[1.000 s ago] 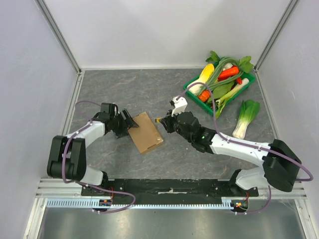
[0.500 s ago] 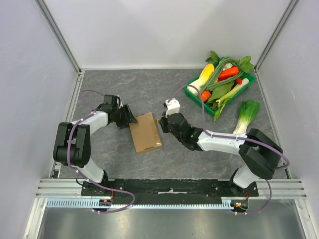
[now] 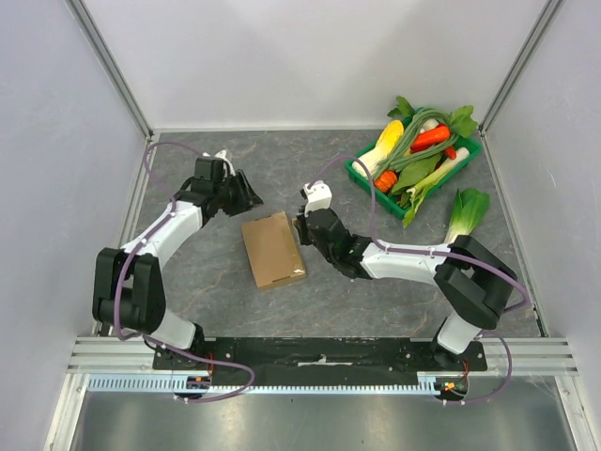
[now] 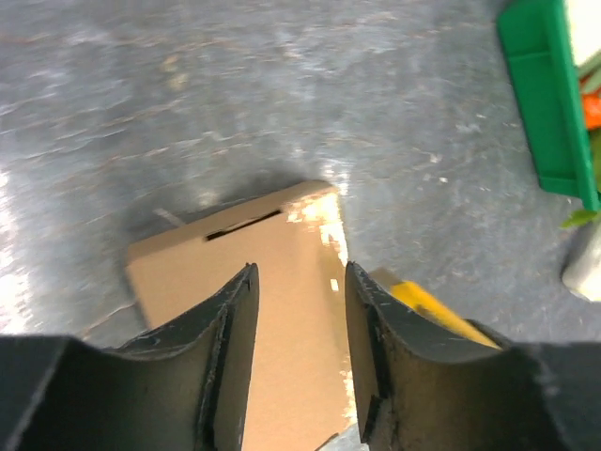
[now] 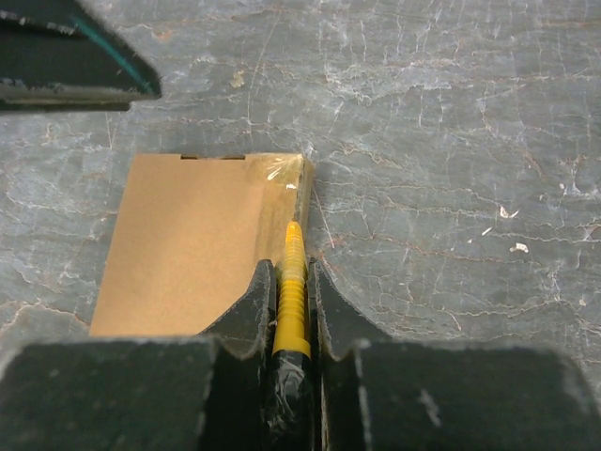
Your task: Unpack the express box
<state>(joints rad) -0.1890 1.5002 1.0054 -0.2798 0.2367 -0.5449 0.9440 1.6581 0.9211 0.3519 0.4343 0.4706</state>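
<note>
The express box [image 3: 273,249] is a flat brown cardboard box lying on the grey table, closed. My left gripper [image 3: 252,198] is open and empty, raised just behind the box's far left corner. In the left wrist view the box [image 4: 282,282] shows between the spread fingers [image 4: 231,329]. My right gripper [image 3: 300,228] is shut on a yellow ribbed tool [image 5: 291,272]. The tool's tip rests at the box's right edge near the far corner. The box [image 5: 188,240] fills the left of the right wrist view, and the tool also shows in the left wrist view [image 4: 427,303].
A green tray [image 3: 360,170] heaped with vegetables stands at the back right. A bok choy [image 3: 463,221] lies on the table in front of it. Grey walls close the left, back and right sides.
My left gripper has drawn back from the box's left edge upward and toward the back. My right gripper has moved down at the box's right edge. The box has turned slightly.
</note>
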